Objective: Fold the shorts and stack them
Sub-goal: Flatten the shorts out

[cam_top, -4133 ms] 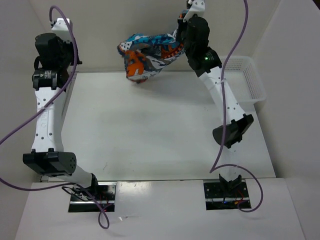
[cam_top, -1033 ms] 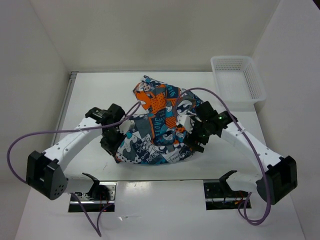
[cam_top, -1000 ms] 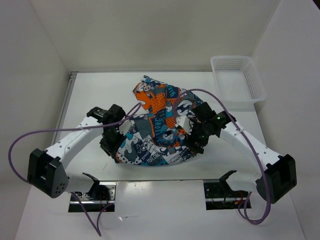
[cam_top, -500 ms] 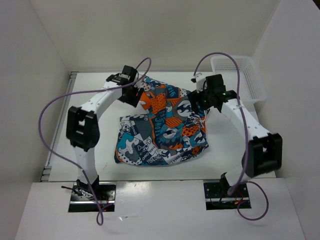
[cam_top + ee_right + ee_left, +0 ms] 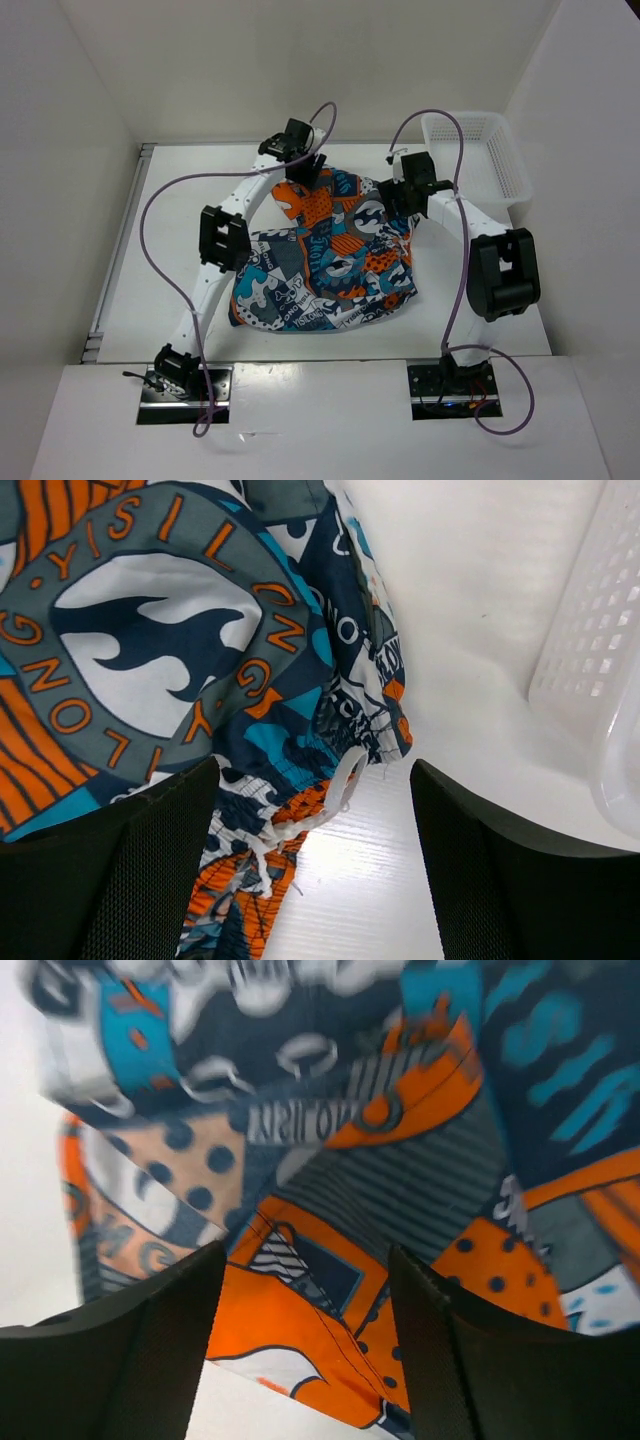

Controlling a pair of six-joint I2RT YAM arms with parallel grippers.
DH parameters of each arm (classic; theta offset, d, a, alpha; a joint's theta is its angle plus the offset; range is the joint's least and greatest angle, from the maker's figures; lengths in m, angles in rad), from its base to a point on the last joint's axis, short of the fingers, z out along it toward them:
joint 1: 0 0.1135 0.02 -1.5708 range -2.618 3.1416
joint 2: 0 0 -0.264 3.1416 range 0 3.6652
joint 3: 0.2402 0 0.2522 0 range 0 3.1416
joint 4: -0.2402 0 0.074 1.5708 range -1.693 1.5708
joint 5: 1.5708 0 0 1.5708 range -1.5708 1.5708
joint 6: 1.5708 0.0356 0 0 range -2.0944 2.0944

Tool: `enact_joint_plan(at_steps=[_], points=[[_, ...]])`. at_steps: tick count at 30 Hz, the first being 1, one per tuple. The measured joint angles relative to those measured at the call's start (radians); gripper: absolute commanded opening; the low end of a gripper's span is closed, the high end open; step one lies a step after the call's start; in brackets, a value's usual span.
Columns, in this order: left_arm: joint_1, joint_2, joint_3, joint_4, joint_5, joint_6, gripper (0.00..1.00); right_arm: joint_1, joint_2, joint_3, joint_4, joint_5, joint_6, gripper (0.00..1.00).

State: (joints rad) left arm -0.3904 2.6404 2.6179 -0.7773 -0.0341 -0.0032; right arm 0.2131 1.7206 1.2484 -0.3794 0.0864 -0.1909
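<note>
Shorts (image 5: 320,265) lie crumpled in a loose heap on the white table (image 5: 180,230), roughly mid-table and a little toward the far side, not flattened out. The print is mixed blue, orange, grey, white and black. An orange dotted patch sits at the far left corner of the heap. Both arms reach out to the far edge of the cloth. The left gripper (image 5: 305,170) hovers over that far left corner. In the left wrist view its two black fingers (image 5: 130,1360) stand wide apart with printed fabric showing between and beyond them, and nothing is clamped. The right gripper (image 5: 392,195) is at the far right edge of the heap. In its wrist view the jaws are likewise spread wide, with the gathered waistband and a loop of white drawstring (image 5: 335,785) lying in the gap over bare table. Whether either fingertip touches the cloth cannot be told. The white mesh basket (image 5: 505,165) stands at the far right corner of the table, near the right gripper and apart from the shorts.
</note>
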Motion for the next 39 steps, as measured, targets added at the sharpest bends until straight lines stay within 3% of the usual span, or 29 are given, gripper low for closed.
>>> enact_joint_plan(at_steps=[3, 6, 7, 10, 11, 14, 18, 20, 23, 26, 28, 32, 33, 35, 39], points=[[0.003, 0.062, 0.042, -0.087, 0.007, -0.001, 0.66, 0.000, 0.022, 0.001, 0.009, 0.016, 0.002, 0.82], [0.013, 0.084, 0.045, -0.143, 0.016, -0.001, 0.66, 0.000, 0.045, 0.003, 0.016, 0.032, 0.000, 0.82], [0.017, 0.083, 0.046, -0.156, 0.017, 0.000, 0.61, 0.000, 0.053, 0.003, 0.018, 0.034, 0.000, 0.82], [0.032, 0.082, 0.043, -0.177, 0.026, -0.004, 0.41, 0.000, 0.071, 0.003, 0.021, 0.037, -0.001, 0.81], [0.035, 0.082, 0.042, -0.179, 0.032, -0.006, 0.22, 0.000, 0.077, 0.003, 0.021, 0.037, -0.001, 0.79], [0.039, 0.077, 0.031, -0.185, 0.045, -0.003, 0.00, 0.000, 0.092, 0.003, 0.022, 0.036, -0.006, 0.79], [0.048, 0.045, -0.018, -0.193, 0.067, 0.000, 0.00, -0.003, 0.117, 0.002, 0.032, 0.031, -0.008, 0.81], [0.066, 0.008, -0.069, -0.216, 0.086, 0.000, 0.00, -0.005, 0.132, 0.002, 0.040, 0.029, -0.009, 0.77], [0.110, -0.107, -0.230, -0.218, 0.108, 0.000, 0.02, -0.007, 0.161, 0.003, 0.053, 0.018, -0.011, 0.63], [0.152, -0.323, -0.502, -0.160, 0.101, -0.001, 0.02, -0.008, 0.198, 0.006, 0.059, 0.004, -0.012, 0.52], [0.168, -0.477, -0.669, -0.139, 0.084, -0.001, 0.02, -0.007, 0.219, 0.012, 0.060, 0.000, -0.013, 0.52], [0.173, -0.695, -0.925, -0.097, 0.071, -0.001, 0.02, 0.009, 0.231, 0.030, 0.074, -0.004, -0.020, 0.64], [0.175, -0.718, -0.975, -0.091, 0.069, 0.000, 0.05, 0.015, 0.232, 0.031, 0.077, -0.003, -0.023, 0.66], [0.196, -0.736, -1.072, -0.094, 0.068, 0.005, 0.42, 0.028, 0.233, 0.034, 0.076, -0.004, -0.033, 0.70], [0.258, -0.702, -1.125, -0.146, 0.063, 0.000, 0.63, 0.044, 0.233, 0.061, 0.068, -0.004, -0.058, 0.76]])
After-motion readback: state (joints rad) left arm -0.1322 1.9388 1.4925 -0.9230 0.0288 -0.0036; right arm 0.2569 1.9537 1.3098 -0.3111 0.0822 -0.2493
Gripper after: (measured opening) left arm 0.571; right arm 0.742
